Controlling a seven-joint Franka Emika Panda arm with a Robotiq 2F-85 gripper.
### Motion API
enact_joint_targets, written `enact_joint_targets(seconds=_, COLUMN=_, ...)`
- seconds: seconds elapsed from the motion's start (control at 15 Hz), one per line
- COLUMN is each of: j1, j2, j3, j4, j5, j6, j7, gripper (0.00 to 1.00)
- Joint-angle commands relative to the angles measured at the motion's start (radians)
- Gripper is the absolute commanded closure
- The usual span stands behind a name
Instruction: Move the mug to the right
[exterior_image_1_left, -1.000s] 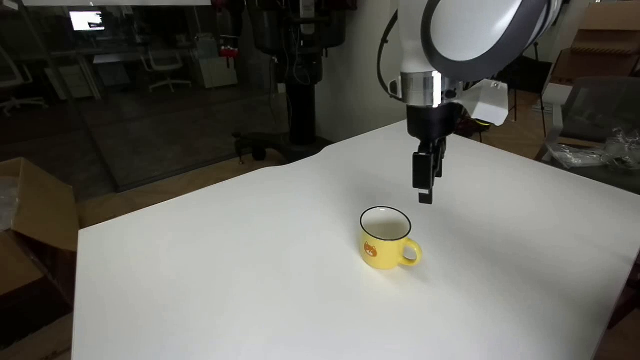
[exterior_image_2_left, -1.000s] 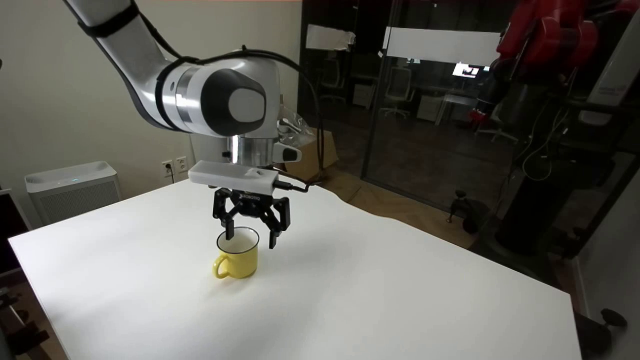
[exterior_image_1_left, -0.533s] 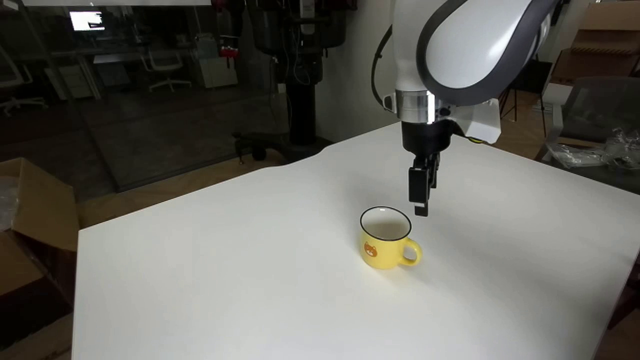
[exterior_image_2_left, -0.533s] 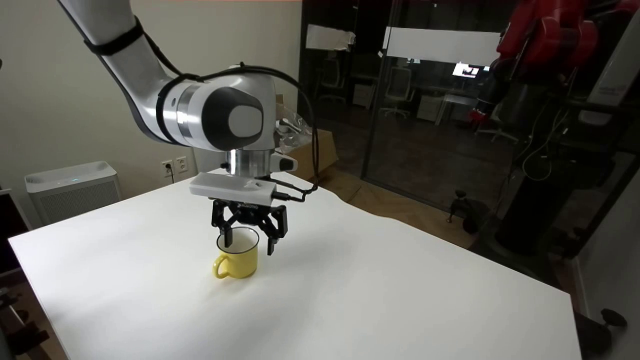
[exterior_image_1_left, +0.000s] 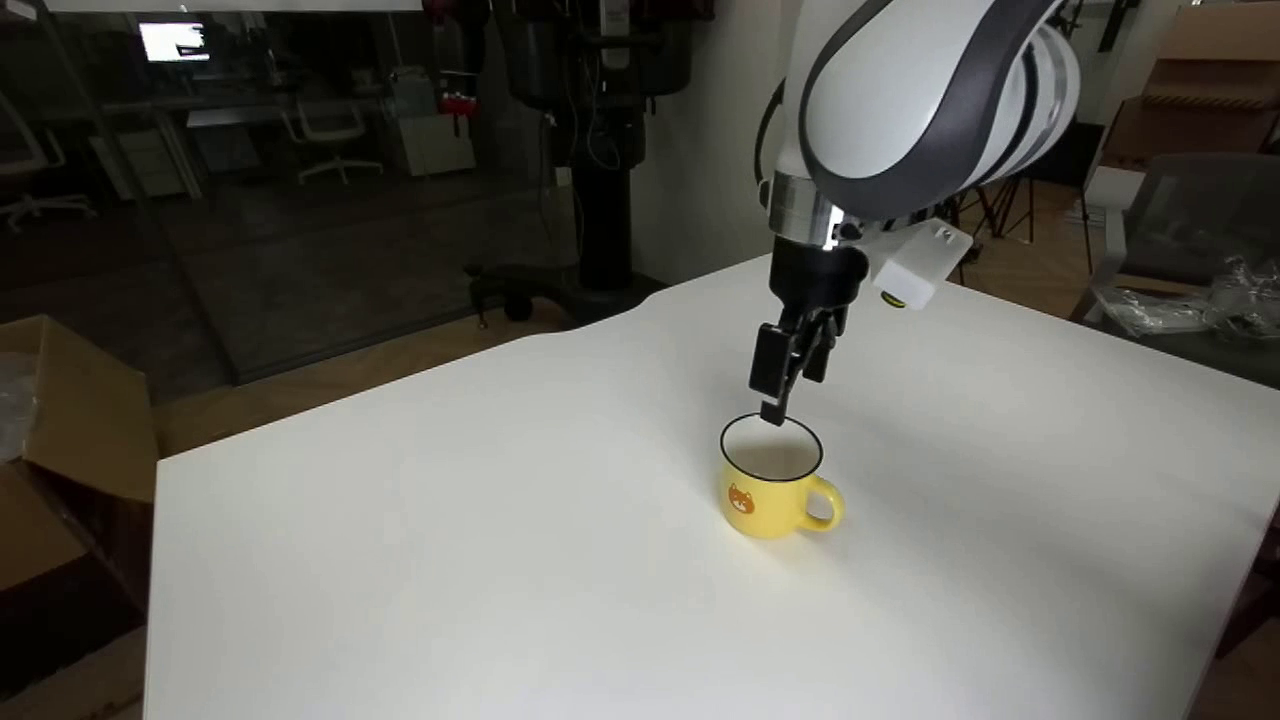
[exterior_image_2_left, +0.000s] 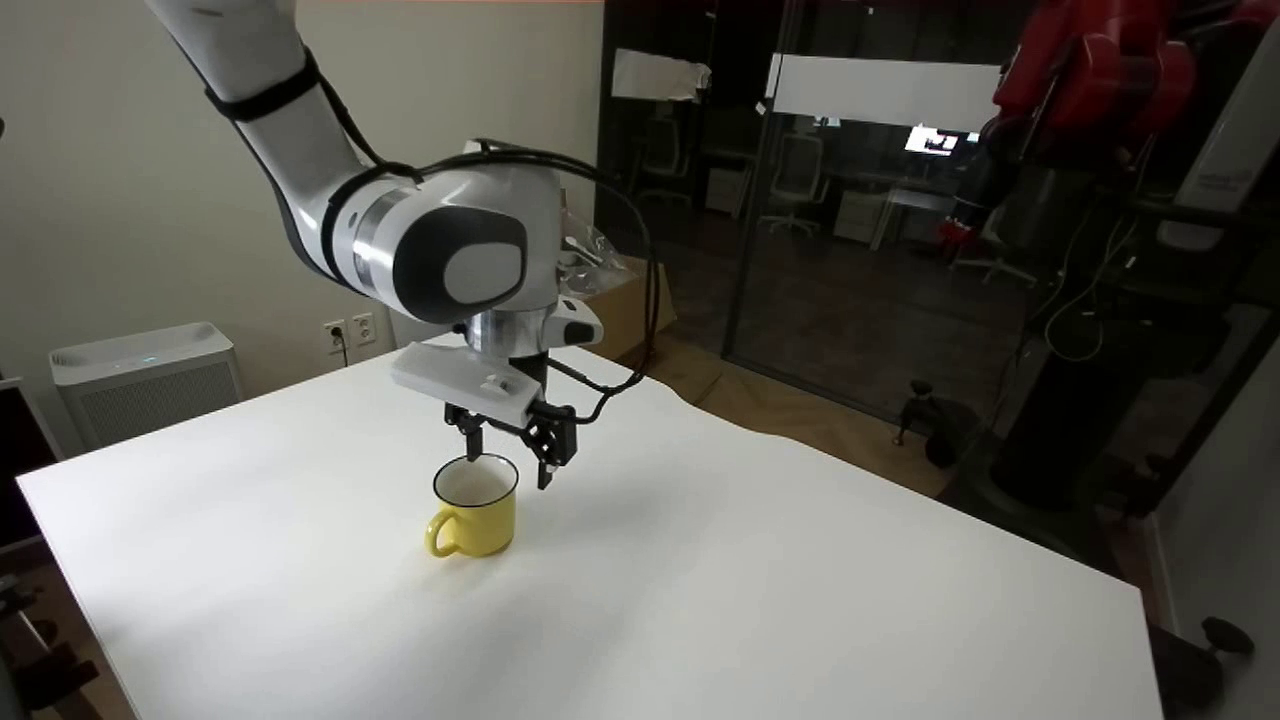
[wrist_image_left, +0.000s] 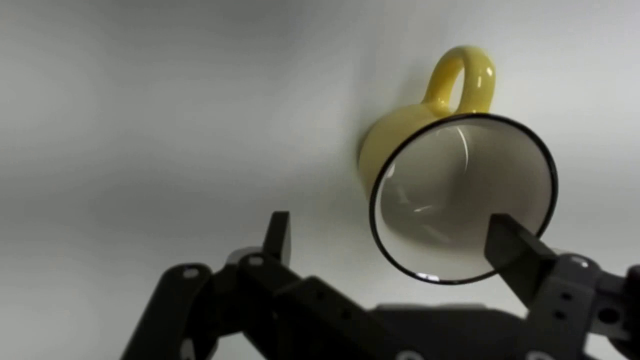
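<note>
A yellow mug (exterior_image_2_left: 485, 528) is found upright on a white table (exterior_image_2_left: 800, 560), below the claw (exterior_image_2_left: 509, 472) and, in the wrist view, partly within the gap between its fingers (wrist_image_left: 520, 255); the handle (wrist_image_left: 477, 75) is turned away from the claw; an orange animal face (exterior_image_1_left: 741, 499) is printed on the mug's side; a dark rim (wrist_image_left: 373, 215) and a whitish inside are shown.

The claw's fingers are held wide apart; in the wrist view one finger is seen across the rim, the other outside the mug's outline; in both exterior views a fingertip is seen right at the rim's edge; whether the rim is touched cannot be told; the claw is pointed almost straight down.

Above the claw, a white housing (exterior_image_2_left: 468, 382) is carried at the end of the arm (exterior_image_2_left: 470, 260); beyond the claw, past the table's edge, a cardboard box (exterior_image_2_left: 615, 320) and, by a wall (exterior_image_2_left: 450, 70), a white appliance (exterior_image_2_left: 145, 390) are noted.
</note>
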Motion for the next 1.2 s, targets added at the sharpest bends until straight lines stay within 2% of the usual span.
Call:
enact_joint_targets(seconds=0.0, j1=-0.036, j2=0.067, j3=0.040, j4=0.057, j5=0.090, j6=0.063, j7=0.046, gripper=0.00)
enact_joint_targets(seconds=0.47, j1=-0.012, j2=0.064, j3=-0.001, j4=0.024, j5=0.083, j6=0.097, j7=0.150, gripper=0.00)
enact_joint_targets(seconds=1.13, j1=0.030, j2=0.082, j3=-0.071, j4=0.037, j5=0.051, j6=-0.082, j7=0.273, gripper=0.00)
